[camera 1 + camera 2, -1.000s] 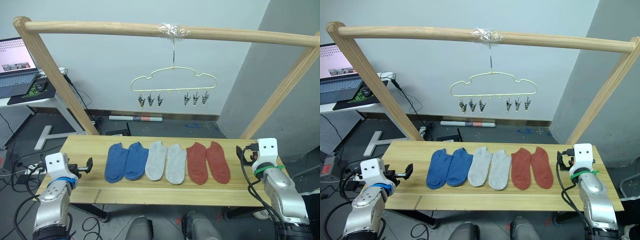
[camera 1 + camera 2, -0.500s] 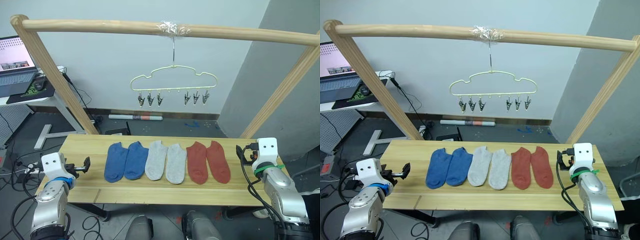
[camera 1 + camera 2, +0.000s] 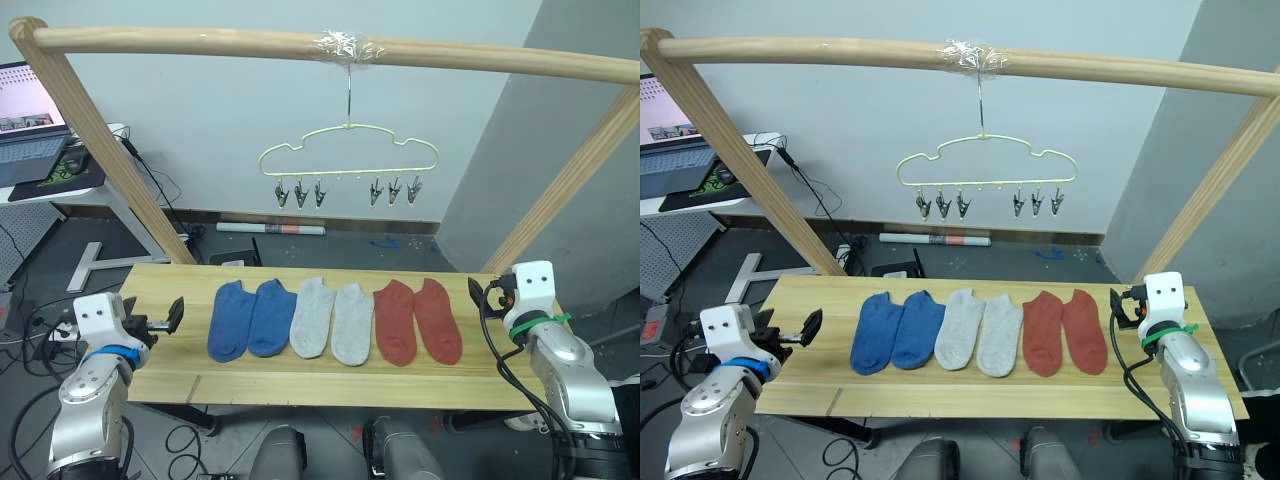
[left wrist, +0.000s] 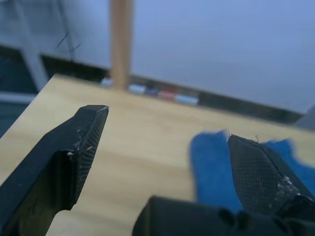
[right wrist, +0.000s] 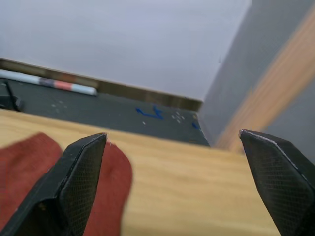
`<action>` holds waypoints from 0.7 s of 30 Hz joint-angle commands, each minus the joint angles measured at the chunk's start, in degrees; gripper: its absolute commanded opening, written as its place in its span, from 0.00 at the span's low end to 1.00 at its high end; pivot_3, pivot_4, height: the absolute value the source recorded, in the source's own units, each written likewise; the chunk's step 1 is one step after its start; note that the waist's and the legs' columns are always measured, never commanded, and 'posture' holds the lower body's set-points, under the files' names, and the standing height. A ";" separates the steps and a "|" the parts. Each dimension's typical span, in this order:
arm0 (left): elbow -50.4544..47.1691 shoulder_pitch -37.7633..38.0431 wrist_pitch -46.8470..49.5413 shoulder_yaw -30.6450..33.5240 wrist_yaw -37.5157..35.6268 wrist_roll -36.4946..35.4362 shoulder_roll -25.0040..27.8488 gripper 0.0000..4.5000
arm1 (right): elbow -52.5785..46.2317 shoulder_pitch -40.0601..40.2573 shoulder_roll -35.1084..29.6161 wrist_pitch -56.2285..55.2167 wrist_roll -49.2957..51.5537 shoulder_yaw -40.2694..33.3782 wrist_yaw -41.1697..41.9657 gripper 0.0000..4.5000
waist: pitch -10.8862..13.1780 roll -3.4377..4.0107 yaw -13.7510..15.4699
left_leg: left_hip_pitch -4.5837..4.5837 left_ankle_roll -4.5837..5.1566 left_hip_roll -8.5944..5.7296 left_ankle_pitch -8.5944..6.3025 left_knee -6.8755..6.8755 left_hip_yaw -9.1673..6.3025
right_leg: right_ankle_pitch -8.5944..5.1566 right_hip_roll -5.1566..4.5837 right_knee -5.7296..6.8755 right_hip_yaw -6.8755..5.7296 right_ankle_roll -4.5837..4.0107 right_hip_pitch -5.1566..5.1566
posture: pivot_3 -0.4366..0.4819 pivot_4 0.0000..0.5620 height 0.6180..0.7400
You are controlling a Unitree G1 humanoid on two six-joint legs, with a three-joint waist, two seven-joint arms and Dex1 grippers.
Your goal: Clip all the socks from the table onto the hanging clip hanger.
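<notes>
- Socks [image 3: 333, 321] are what I'm after, but from my end neither gripper has one: in the left wrist view the left gripper [image 4: 167, 157] has its two black fingers [image 4: 81, 147] spread wide with nothing between them.
- Right gripper [image 5: 179, 177] is just as released in its own wrist view, fingers wide apart over bare wood, a rust red sock [image 5: 47, 167] lying ahead of them.
- In the head views I see the left gripper [image 3: 176, 313] at lower left, over the table's left end and near the outer blue sock [image 3: 229, 320] without touching it.
- Right gripper [image 3: 492, 296] sits at lower right, beside the outer rust red sock [image 3: 437, 320], apart from it.
- All six socks lie flat in a row across the middle of the table [image 3: 330, 385]: two blue, two light grey [image 3: 352, 323], two rust red, neighbours touching or nearly so.
- Clip hanger [image 3: 348, 155] hangs in the upper centre from a wooden pole [image 3: 200, 42], its hook under a wrap of clear tape.
- Its six clips [image 3: 300, 192] hang in two groups of three, and I see nothing held in any of them.
- Laptop [image 3: 25, 120] sits on a side desk at the upper left edge.
</notes>
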 commanded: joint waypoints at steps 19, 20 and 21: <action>-11.12 -18.75 8.35 -14.97 3.04 1.39 -7.36 0.40 | -6.65 -13.02 -0.24 -0.41 11.27 10.89 21.61 1.00 | 2.49 -0.04 -0.04 | -0.08 -0.01 -0.01 -0.05 0.03 0.02 | 0.04 0.55 0.10 -0.05 0.41 0.06 | 0.44 0.40 1.00; -10.16 -19.82 7.87 -15.67 3.14 2.05 -7.86 0.40 | -7.56 -14.16 0.35 0.87 12.59 11.42 22.04 1.00 | 2.67 -0.03 -0.06 | -0.11 -0.01 -0.01 -0.05 0.08 0.01 | 0.05 0.56 0.11 -0.07 0.42 0.05 | 0.44 0.40 1.00; -8.97 -20.96 7.36 -15.85 3.69 2.62 -8.49 0.40 | -8.23 -15.09 0.76 1.65 13.20 12.02 22.19 1.00 | 2.72 -0.02 -0.07 | -0.11 -0.01 -0.02 -0.04 0.16 0.00 | 0.06 0.64 0.16 -0.09 0.44 0.05 | 0.43 0.41 1.00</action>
